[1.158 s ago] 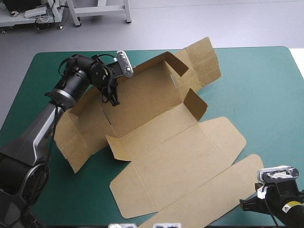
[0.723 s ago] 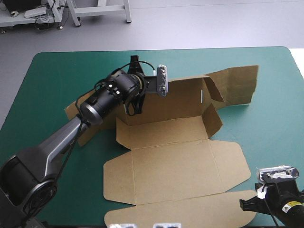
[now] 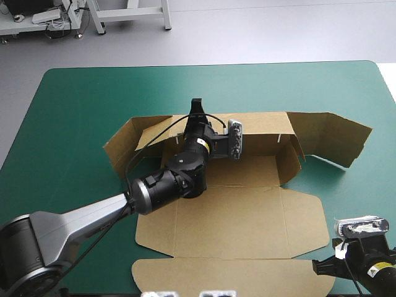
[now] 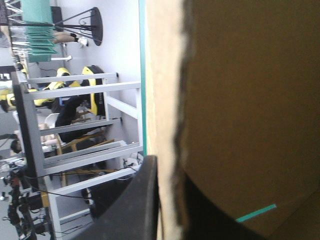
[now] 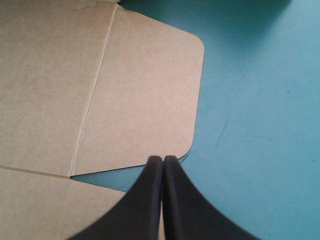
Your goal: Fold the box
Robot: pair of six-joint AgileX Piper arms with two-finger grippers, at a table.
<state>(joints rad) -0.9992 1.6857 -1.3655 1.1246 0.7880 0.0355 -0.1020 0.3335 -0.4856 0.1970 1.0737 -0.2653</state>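
The brown box (image 3: 229,210) lies as a cut sheet in the middle of the table, long side parallel to the front edge. Its far wall (image 3: 266,133) stands raised, with end flaps angling out at the left (image 3: 124,142) and the right (image 3: 337,139). My left gripper (image 3: 197,114) is shut on the top edge of that wall. In the left wrist view the board (image 4: 250,100) runs between my black fingers (image 4: 170,170). My right gripper (image 3: 322,267) is shut with nothing in it, low at the front right corner; its tip (image 5: 162,159) hovers at a rounded flap (image 5: 145,100).
Teal-green cover (image 3: 74,111) shows to the left of and beyond the box, and more cover (image 5: 250,125) lies beside the right gripper. The box's front flap reaches the table's front edge.
The left gripper has swung toward the table's middle, holding the far wall. The whole sheet turned with it and now lies square to the table. The right arm has stayed put.
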